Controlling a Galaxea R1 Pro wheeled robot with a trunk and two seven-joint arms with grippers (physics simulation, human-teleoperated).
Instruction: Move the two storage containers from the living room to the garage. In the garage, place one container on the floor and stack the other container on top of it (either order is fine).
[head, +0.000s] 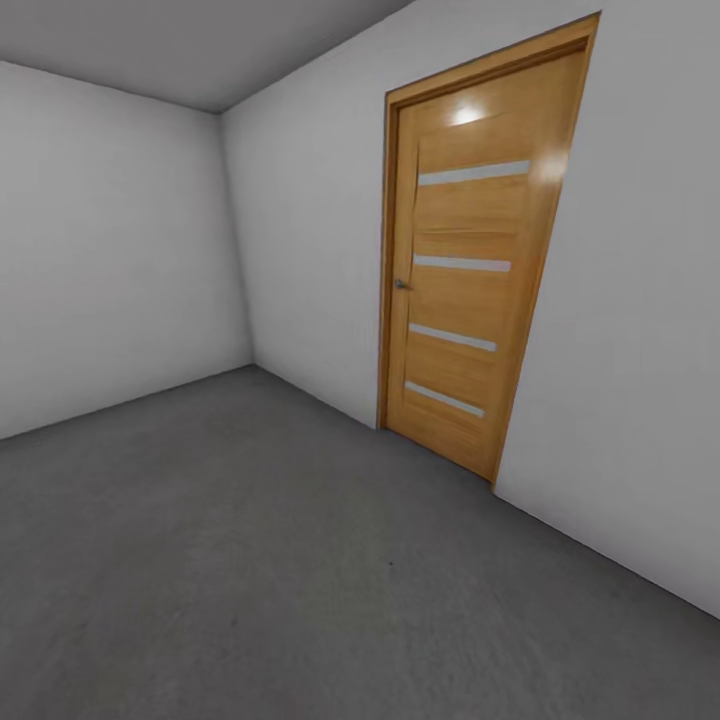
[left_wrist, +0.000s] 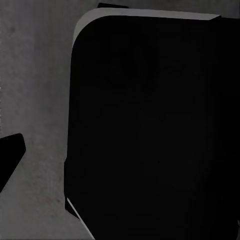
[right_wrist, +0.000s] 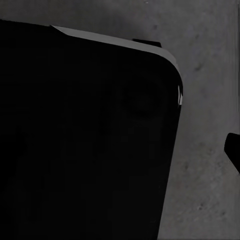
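From my head camera I am looking into a bare room, the garage (head: 230, 250). At nine o'clock stands a pale grey side wall (head: 110, 240), plain and unmarked, meeting a second wall (head: 310, 250) in a corner near eleven o'clock. Above that corner a slice of darker grey ceiling (head: 190, 45) runs across twelve o'clock.

Moving right, at about one to two o'clock, a wooden door (head: 470, 270) sits shut in its frame. It has four pale frosted strips across it and a small metal handle (head: 402, 285) on its left edge. A bright spot of light reflects near its top. Past the door, at three o'clock, the same pale wall carries on to the edge of my view.

The floor (head: 280, 560) fills everything from about four o'clock round to eight o'clock: dark grey, matte, slightly mottled concrete.

On my left wrist camera I see a large black rounded body (left_wrist: 150, 130) with a thin grey rim, over the same concrete. A small dark wedge (left_wrist: 10, 155) pokes in at one edge. I cannot tell how the left pincer stands.

My right wrist camera gives a mirrored picture: a black rounded body (right_wrist: 85, 140) over concrete, with a dark tip (right_wrist: 234, 150) at the edge. I cannot tell that pincer's state either.
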